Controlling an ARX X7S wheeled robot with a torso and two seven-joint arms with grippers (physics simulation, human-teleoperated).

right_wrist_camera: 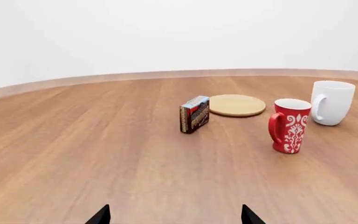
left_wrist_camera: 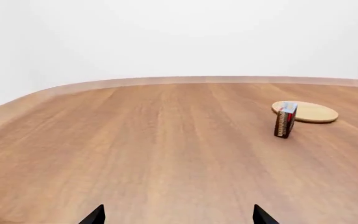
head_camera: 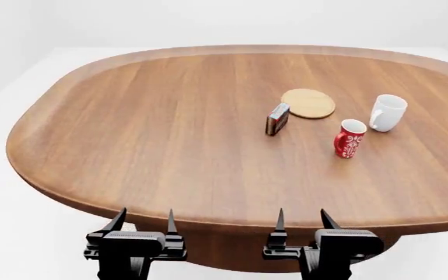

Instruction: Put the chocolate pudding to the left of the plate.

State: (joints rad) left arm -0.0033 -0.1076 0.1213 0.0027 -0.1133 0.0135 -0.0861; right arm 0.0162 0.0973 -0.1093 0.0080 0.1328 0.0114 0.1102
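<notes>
The chocolate pudding (head_camera: 277, 119) is a small dark red-brown carton standing on edge on the wooden table, just left of and nearer me than the plate (head_camera: 308, 103), a flat round tan disc. The carton (right_wrist_camera: 195, 114) and the plate (right_wrist_camera: 237, 105) also show in the right wrist view, and again in the left wrist view as carton (left_wrist_camera: 285, 120) and plate (left_wrist_camera: 307, 112). My left gripper (head_camera: 143, 220) and right gripper (head_camera: 302, 218) hang open at the table's near edge, both empty and far from the carton.
A red patterned mug (head_camera: 349, 138) stands right of the carton, nearer me than the plate. A white mug (head_camera: 387, 112) stands right of the plate. The oval table (head_camera: 130, 134) has a raised rim, with bare wood across its left half.
</notes>
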